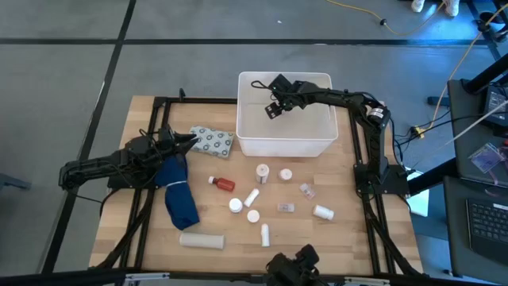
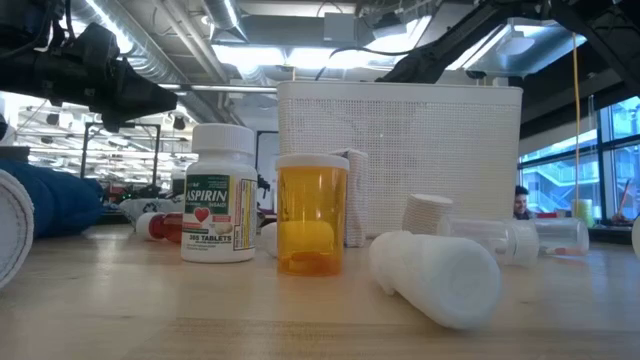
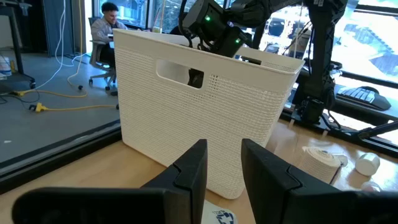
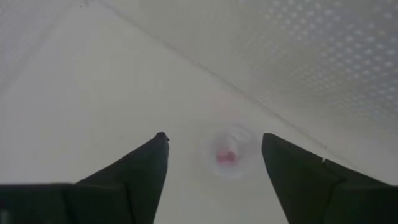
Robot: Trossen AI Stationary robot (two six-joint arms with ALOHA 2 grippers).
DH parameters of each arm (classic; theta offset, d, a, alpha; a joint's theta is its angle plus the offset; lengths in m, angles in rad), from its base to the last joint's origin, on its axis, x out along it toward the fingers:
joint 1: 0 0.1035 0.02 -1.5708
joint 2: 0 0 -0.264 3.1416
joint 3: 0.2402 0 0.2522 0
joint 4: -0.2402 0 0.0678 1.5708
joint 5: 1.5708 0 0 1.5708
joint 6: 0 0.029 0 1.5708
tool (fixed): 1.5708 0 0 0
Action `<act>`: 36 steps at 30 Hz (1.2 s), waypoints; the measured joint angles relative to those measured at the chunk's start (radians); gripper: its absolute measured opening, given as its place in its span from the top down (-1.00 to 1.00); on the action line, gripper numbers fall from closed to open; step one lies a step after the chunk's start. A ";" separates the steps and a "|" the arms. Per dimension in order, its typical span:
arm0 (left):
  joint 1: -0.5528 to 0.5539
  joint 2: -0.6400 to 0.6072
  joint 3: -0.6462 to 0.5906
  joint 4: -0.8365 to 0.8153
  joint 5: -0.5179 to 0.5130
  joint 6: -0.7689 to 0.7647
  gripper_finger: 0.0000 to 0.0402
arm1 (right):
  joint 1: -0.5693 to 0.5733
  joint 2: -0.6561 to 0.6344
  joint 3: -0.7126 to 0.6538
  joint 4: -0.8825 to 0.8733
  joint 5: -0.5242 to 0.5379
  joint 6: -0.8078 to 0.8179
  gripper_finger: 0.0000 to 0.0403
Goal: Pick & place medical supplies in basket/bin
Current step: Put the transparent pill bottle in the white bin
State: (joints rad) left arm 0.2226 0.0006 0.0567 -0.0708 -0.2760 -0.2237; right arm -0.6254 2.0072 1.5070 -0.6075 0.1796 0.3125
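Observation:
The white bin [image 1: 284, 141] stands at the table's far middle. My right gripper [image 1: 274, 108] reaches down inside it, open; a small clear item with a pink part [image 4: 227, 153] lies on the bin's floor between its fingertips, apart from them. My left gripper [image 1: 192, 139] is open by a narrow gap at the left end of the grey patterned pouch, which lies flat on the table left of the bin. In the left wrist view the pouch [image 3: 222, 215] shows low between the fingers, with the bin [image 3: 205, 112] ahead.
Loose supplies lie in front of the bin: a red-orange bottle [image 1: 223, 183], white bottles [image 1: 262, 171] [image 1: 322, 212], tubes [image 1: 252, 197], clear packets [image 1: 306, 190] and a white roll [image 1: 202, 239]. The dark blue cloth [image 1: 178, 191] lies under my left arm. A person [image 3: 106, 28] sits beyond the table.

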 joint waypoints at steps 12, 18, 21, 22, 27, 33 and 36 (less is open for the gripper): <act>0.000 0.000 0.000 0.000 -0.001 0.000 0.54 | 0.017 -0.224 0.000 -0.024 -0.048 -0.040 -0.35; 0.000 0.000 0.000 0.000 -0.001 -0.001 0.54 | 0.102 -0.430 0.000 -0.074 -0.166 -0.138 -0.35; 0.000 0.000 0.000 0.000 0.004 -0.001 0.54 | 0.164 -0.536 0.000 -0.104 -0.268 -0.163 -0.35; 0.000 0.000 0.000 0.000 0.006 -0.001 0.54 | 0.188 -0.572 0.000 -0.121 -0.304 -0.166 -0.35; 0.000 0.000 0.000 0.000 0.005 0.000 0.54 | 0.332 -0.723 0.002 -0.281 -0.426 -0.106 -0.35; 0.000 0.000 0.000 0.000 0.006 -0.043 0.54 | 0.557 -0.782 0.001 -0.469 -0.299 0.130 -0.35; 0.000 0.000 0.000 0.000 0.005 -0.065 0.54 | 0.663 -0.767 0.001 -0.543 -0.257 0.231 -0.35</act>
State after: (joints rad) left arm 0.2226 0.0006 0.0568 -0.0704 -0.2710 -0.2887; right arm 0.0373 1.2403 1.5082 -1.1507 -0.0770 0.5439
